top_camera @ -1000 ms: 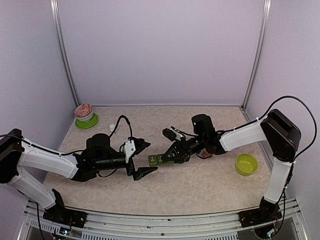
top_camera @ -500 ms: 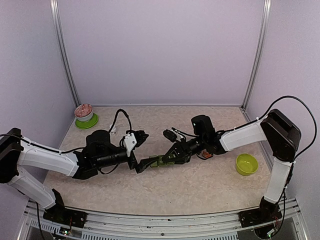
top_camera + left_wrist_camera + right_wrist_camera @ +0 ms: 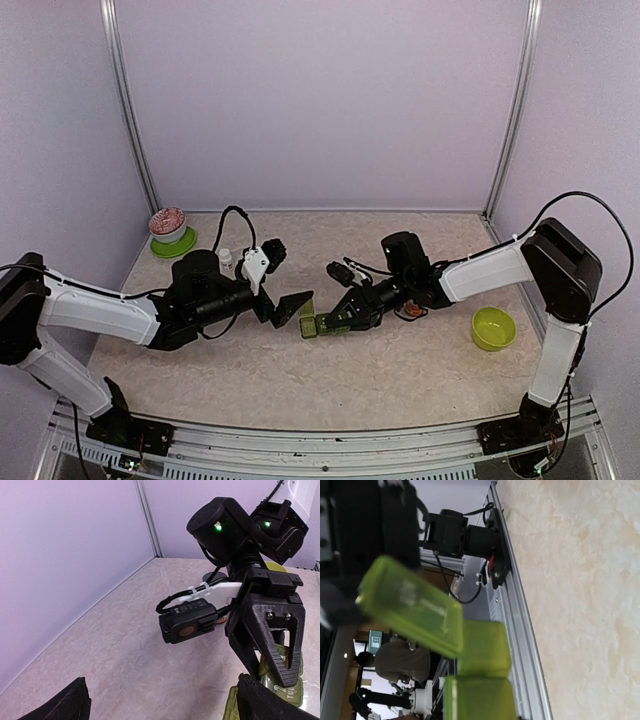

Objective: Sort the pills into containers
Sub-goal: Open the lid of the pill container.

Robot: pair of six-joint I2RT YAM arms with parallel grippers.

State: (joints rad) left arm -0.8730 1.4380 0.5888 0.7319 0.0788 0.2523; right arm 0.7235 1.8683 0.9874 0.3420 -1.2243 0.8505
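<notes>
The containers (image 3: 328, 323) are a yellow-green strip of joined lidded compartments lying mid-table, with my right gripper (image 3: 340, 315) shut on the strip from its right side. The end lid (image 3: 307, 306) at the strip's left end stands flipped up. In the right wrist view that lid (image 3: 410, 605) hangs open above the closed compartments (image 3: 482, 650). My left gripper (image 3: 290, 275) is wide open just left of the strip, its lower finger by the raised lid. The left wrist view has the left gripper (image 3: 162, 707) empty, the containers (image 3: 287, 692) at lower right. Pills cannot be made out.
A white bowl (image 3: 168, 225) with reddish contents sits on a lime-green saucer at the back left. A lime-green bowl (image 3: 493, 328) stands at the right. Something small and red (image 3: 410, 312) lies under the right forearm. Walls close in the back and sides.
My left gripper has swung away from me and upward, staying open. Its lower finger passed the strip's left end, and the end lid now stands up. The right gripper kept its hold.
</notes>
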